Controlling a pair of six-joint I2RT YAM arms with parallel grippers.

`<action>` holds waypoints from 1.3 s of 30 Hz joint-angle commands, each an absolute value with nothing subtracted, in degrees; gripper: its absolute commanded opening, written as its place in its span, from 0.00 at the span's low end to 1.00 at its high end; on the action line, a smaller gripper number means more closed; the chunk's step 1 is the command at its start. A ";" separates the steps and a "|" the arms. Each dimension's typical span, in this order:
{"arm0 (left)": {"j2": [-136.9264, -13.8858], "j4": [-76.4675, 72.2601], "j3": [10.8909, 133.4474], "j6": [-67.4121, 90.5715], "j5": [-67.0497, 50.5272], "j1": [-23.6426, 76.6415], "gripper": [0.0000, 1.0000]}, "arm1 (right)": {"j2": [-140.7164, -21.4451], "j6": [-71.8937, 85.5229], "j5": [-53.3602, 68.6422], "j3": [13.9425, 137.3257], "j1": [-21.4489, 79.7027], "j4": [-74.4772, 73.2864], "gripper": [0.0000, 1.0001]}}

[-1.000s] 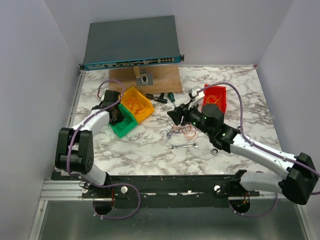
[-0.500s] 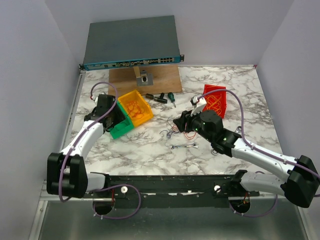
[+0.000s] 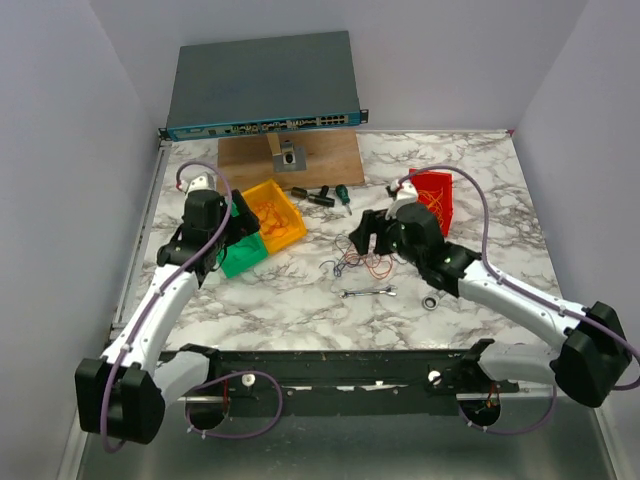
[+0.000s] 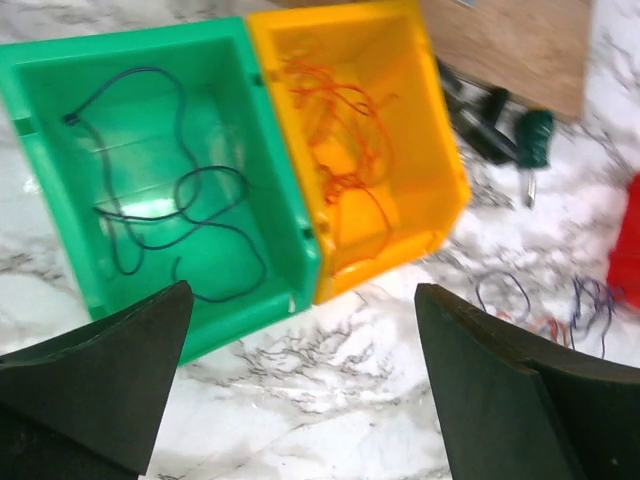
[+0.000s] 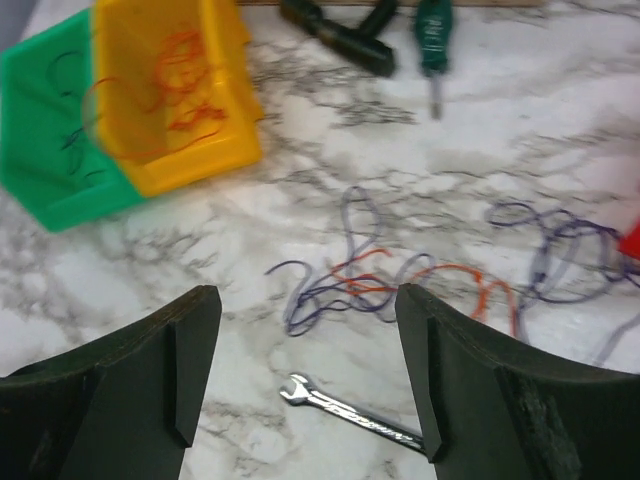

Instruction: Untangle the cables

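— Between the right jaws, nothing: spread apart, released, hanging over the cables (image 5: 385, 280) left on the worktop (image 5: 150, 270). Same for the left jaws?

— Same: wide apart, empty, poised above the green bin (image 4: 40, 200) and the yellow bin (image 4: 445, 180), touching side by side.

— Likeliest slip from here?

— Closing on two strands at once. Orange and purplish wire crossed and looped together in that little knot. Likely to drag the whole lot along on any lift, perhaps onto the wrench (image 5: 350, 412) lying near.

— Anything else?

— Pinching thin air. Very fine, flat against the marble, easy to miss or to lose from the grip. Also worth watching: springy curls flicking back out over a bin wall on release.

— And the look of the cables themselves?

— Short, thin, curly. Dark ones lying in the green bin, orange ones in the yellow, more orange-yellow ones in the red bin (image 3: 443, 185) further right. Not yet sorted: one mixed cluster near the middle of the worktop, plus a purple loop off to its right, either apart from the knot or barely linked. Cannot tell which.
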State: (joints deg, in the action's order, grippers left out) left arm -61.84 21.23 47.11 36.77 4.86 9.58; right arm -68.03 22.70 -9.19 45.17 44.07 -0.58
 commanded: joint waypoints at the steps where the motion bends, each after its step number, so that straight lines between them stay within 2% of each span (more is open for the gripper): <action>1: -55.67 14.52 44.04 35.37 1.28 15.30 0.99 | -70.06 30.10 -8.09 47.34 34.00 -12.24 0.80; 6: -50.57 0.56 37.28 35.31 -5.51 23.06 0.99 | -71.62 34.28 -10.39 43.44 24.88 -11.17 0.81; 9: -50.38 -6.98 34.75 33.52 -6.59 28.52 0.99 | -77.17 39.86 -14.06 45.27 23.79 -12.64 0.95; 11: -51.05 -9.02 34.46 32.01 -6.47 31.43 0.99 | -81.47 45.47 -17.01 47.85 23.80 -16.04 1.00; 16: -49.33 -12.91 31.07 28.92 -2.98 36.01 0.99 | -89.22 53.56 -19.09 52.52 23.79 -21.77 1.00; 24: -44.21 -16.78 25.32 25.37 1.25 36.73 0.99 | -96.36 58.49 -23.65 56.15 23.87 -22.39 1.00; 31: -42.50 -18.07 22.43 24.78 5.28 36.73 0.99 | -108.31 60.65 -31.62 67.47 26.11 -33.00 0.98; 32: -42.39 -17.85 22.45 24.79 5.56 36.73 0.99 | -109.50 60.66 -32.53 68.32 26.39 -33.92 0.94; 34: -42.04 -17.91 22.01 25.17 6.39 36.72 0.99 | -110.45 60.33 -33.14 68.33 26.63 -33.70 0.79; 36: -41.54 -17.93 21.61 25.22 7.26 36.69 0.99 | -110.36 58.66 -32.03 66.96 26.67 -31.42 0.49; 38: -40.97 -17.93 21.33 25.05 8.26 36.71 0.99 | -109.72 56.64 -29.63 65.25 26.72 -28.23 0.07; 39: -40.83 -17.93 21.22 24.97 8.79 36.67 0.99 | -109.39 55.88 -28.34 64.87 26.72 -26.97 0.01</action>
